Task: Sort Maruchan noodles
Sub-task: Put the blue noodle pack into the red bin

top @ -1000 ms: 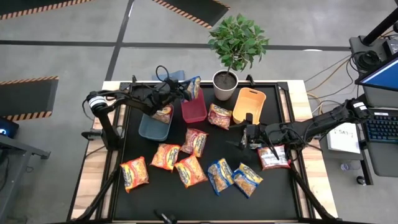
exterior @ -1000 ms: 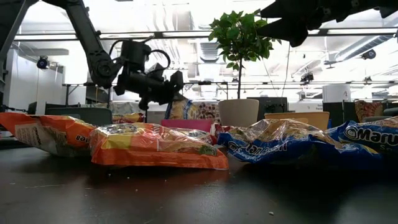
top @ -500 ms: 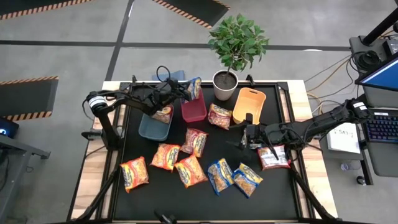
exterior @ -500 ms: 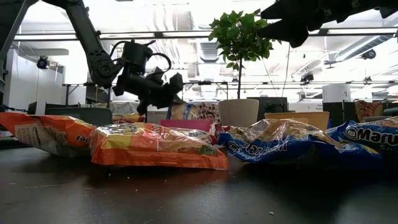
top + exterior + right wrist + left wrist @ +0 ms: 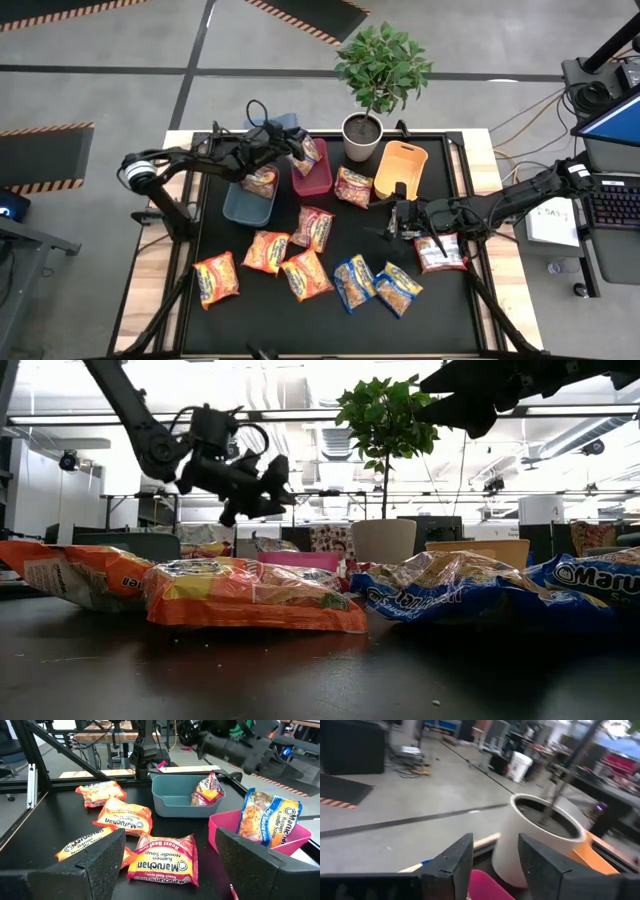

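Maruchan noodles [image 5: 308,152] sit in the red bin [image 5: 312,178]; left end effector [image 5: 285,142] above, fingers parted, empty.

Red packet [image 5: 161,860] read "Maruchan Ramen Noodle Soup, Roast Beef", printed upside down in the right wrist view. Orange packet [image 5: 125,820] beside it read "Maruchan". Blue packet [image 5: 269,817] standing in the pink bin [image 5: 227,832] read "Maruchan Ramen Noodle Soup", flavour line "Soy Sauce".
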Tool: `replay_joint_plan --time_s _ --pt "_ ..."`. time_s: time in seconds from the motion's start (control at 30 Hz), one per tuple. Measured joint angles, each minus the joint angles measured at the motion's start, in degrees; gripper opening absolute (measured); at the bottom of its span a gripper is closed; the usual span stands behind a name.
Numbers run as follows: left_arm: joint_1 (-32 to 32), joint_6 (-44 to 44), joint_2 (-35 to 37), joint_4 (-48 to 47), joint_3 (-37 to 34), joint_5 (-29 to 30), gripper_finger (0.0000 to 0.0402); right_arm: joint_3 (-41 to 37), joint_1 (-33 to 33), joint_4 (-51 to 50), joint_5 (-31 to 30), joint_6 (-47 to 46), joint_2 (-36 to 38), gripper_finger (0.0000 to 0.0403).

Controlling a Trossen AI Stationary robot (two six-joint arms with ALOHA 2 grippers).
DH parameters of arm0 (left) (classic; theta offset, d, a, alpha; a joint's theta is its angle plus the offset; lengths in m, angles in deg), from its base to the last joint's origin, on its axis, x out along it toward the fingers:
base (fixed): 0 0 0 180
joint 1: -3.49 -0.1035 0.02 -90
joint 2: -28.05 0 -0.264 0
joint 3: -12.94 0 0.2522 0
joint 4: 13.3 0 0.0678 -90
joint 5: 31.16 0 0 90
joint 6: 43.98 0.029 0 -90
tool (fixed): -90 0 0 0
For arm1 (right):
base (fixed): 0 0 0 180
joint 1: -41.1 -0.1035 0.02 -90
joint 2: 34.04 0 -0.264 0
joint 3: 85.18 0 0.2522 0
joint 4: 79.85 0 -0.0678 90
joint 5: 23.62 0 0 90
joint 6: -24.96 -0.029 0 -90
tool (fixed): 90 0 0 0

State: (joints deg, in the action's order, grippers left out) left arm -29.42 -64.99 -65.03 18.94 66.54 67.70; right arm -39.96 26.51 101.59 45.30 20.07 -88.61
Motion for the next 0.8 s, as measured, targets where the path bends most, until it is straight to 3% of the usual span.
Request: replay_joint_plan --time_s 0.2,0.33,0.43,0.67,0.8 --pt "1.1 1.8 5.0 -8.2 0.0 -10.2 0.0141 0.0 0.0 0.0 0.0 -0.5 0.0 0.0297" --pt "2.2 1.8 6.1 -15.7 0.0 -9.5 0.0130 0.0 0.0 0.0 0.0 -0.7 0.0 0.0292" --pt "2.2 2.1 6.1 -22.6 1.7 -5.0 0.0124 0.0 0.0 0.0 0.0 -0.7 0.0 0.0289" --pt "-1.8 12.1 3.9 -56.5 21.4 -4.4 0.0141 0.0 0.0 0.0 0.0 -1.2 0.0 0.0288" --pt "-6.1 18.1 -1.8 -75.7 33.8 -10.6 0.0170 0.0 0.0 -0.4 0.0 -1.2 0.0 0.0288"
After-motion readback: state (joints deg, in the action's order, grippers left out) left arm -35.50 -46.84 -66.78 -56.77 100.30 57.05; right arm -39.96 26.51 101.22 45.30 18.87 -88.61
